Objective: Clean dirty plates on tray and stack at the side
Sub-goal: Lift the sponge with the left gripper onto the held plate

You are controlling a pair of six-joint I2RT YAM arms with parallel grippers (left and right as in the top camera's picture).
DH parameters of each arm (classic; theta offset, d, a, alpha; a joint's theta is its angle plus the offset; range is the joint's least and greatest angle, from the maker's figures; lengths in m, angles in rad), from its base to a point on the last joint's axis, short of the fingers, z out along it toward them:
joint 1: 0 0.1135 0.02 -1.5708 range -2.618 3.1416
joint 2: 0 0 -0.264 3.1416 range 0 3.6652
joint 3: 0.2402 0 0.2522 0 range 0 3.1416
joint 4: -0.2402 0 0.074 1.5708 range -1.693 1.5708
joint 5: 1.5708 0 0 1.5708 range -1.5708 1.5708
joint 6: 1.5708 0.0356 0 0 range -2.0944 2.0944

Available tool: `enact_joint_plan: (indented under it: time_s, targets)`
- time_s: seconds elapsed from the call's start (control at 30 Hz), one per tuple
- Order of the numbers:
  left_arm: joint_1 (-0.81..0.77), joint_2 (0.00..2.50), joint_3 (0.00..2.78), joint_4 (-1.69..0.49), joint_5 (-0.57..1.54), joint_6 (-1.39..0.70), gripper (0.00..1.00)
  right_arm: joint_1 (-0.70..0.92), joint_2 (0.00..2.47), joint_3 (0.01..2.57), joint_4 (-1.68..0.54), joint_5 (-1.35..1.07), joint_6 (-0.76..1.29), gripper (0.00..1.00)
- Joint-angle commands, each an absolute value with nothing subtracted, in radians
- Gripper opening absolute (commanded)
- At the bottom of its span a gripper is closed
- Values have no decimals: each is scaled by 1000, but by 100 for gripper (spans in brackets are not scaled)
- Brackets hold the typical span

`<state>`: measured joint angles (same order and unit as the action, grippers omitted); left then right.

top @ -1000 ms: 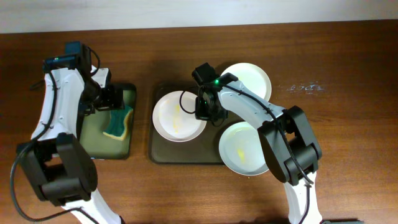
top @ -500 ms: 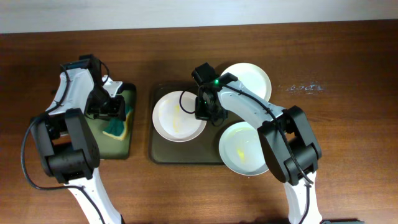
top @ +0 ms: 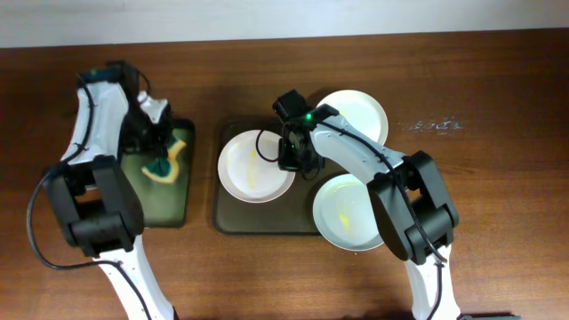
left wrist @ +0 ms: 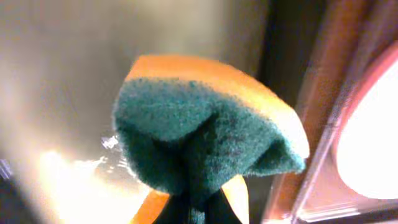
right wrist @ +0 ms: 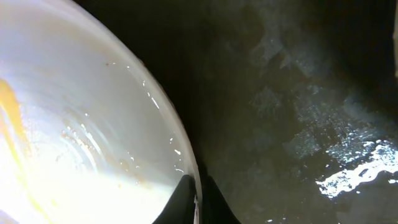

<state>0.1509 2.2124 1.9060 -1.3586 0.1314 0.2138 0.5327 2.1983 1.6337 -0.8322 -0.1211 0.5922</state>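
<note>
Three white plates show from overhead. A yellow-smeared plate [top: 253, 169] lies on the left of the dark tray [top: 267, 218]. Another plate [top: 356, 111] rests at the tray's back right corner, and a third plate [top: 347, 212] overhangs its front right. My right gripper [top: 290, 160] is shut on the right rim of the left plate. In the right wrist view, both fingers [right wrist: 184, 198] pinch that plate's [right wrist: 74, 124] edge over the wet tray [right wrist: 298, 93]. My left gripper [top: 160, 153] is shut on a green and yellow sponge [left wrist: 205, 130], which is squeezed into a fold.
The sponge [top: 169, 165] hangs over a smaller green tray [top: 151, 200] on the left of the wooden table [top: 498, 178]. This tray's wet floor [left wrist: 62, 93] shows behind the sponge in the left wrist view. Bare wood stretches to the right of the plates.
My left gripper has shut on the sponge, which now bunches between its jaws over the small tray. The right gripper and the plates have stayed put.
</note>
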Motion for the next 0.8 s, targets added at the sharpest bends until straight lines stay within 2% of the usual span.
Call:
enact_joint_plan:
  time_s: [0.0,0.17,0.33,0.47,0.57,0.67,0.73,0.77]
  targets:
    - [140,2204,2108,-1427,277,195,0,529,2246,1623,-833,-166,575,4]
    - [35,2206,2133,-1420,363,142,0,441,2245,1623,-838,-379,474,4]
    - [-105,2207,2091,-1312,360,-7,0,424,2245,1623,-846,-415,460,4]
    - [-202,2207,1935,-1155,266,-144,0,424,2245,1623,-849,-415,461,4]
    - [-257,2207,1774,-1036,122,-321,0,424,2245,1623,-849,-415,460,4]
    - [-321,2207,1594,-905,138,-329,0,424,2245,1623,-849,-411,461,4]
    - [-338,2207,1563,-932,209,-310,0,424,2245,1623,-852,-411,461,4]
    - [-345,2207,1559,-966,308,-246,0,424,2245,1623,-856,-411,460,4]
